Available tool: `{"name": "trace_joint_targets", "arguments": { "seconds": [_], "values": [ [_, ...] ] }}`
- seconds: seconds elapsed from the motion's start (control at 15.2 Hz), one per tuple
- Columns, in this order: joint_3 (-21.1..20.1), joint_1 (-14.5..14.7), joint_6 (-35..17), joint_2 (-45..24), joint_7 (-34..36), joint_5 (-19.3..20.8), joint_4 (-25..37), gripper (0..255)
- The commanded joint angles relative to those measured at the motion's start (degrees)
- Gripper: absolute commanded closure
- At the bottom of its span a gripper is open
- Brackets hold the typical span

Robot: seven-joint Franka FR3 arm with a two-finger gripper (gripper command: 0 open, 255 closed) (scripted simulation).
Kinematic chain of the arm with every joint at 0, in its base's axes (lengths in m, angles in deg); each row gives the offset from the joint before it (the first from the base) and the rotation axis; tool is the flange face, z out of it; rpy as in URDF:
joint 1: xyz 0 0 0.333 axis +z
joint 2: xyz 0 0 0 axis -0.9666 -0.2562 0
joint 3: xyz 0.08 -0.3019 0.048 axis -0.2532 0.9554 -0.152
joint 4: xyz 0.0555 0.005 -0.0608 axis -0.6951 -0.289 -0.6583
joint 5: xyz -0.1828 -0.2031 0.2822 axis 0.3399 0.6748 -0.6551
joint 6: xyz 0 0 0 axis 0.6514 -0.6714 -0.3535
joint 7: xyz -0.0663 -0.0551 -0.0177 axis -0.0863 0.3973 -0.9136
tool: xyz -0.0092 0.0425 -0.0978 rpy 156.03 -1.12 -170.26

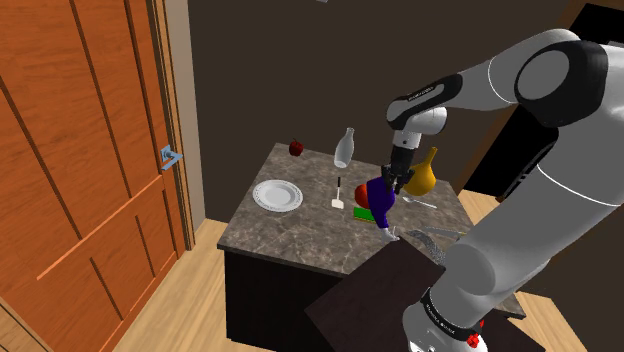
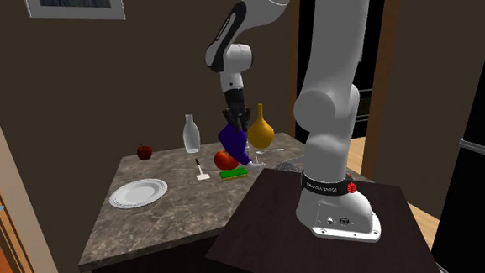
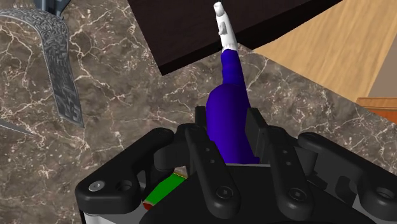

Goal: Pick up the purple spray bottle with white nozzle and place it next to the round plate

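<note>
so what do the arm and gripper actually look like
The arm is built from rounded white links with dark grey joints. Near its foot is a black band with small white lettering and a red mark beside it. The gripper is all black, with a blocky housing, round screw heads and two flat fingers.

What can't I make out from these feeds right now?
- Base of the purple spray bottle: wrist view, hidden behind the fingers clasping it.
- The red round item and the green pad: shoulder view, partly covered by the bottle.
- The grey patterned object: wrist view, cut off by the picture's edge.
- The small black-handled tool: shoulder view, too small to name.
</note>
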Motion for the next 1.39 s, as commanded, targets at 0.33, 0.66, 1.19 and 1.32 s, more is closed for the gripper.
{"name": "trace_joint_targets", "arguments": {
  "seconds": [0.33,0.66,1.19,1.32],
  "values": [
    [-0.1,0.0,5.6,3.2,1.0,1.0,2.6,255],
    [-0.3,0.0,9.5,5.1,1.6,1.5,4.7,255],
    [-0.6,0.0,15.7,7.4,2.3,2.0,8.7,255],
    [-1.4,0.7,16.2,7.1,3.5,1.3,9.5,255]
  ]
}}
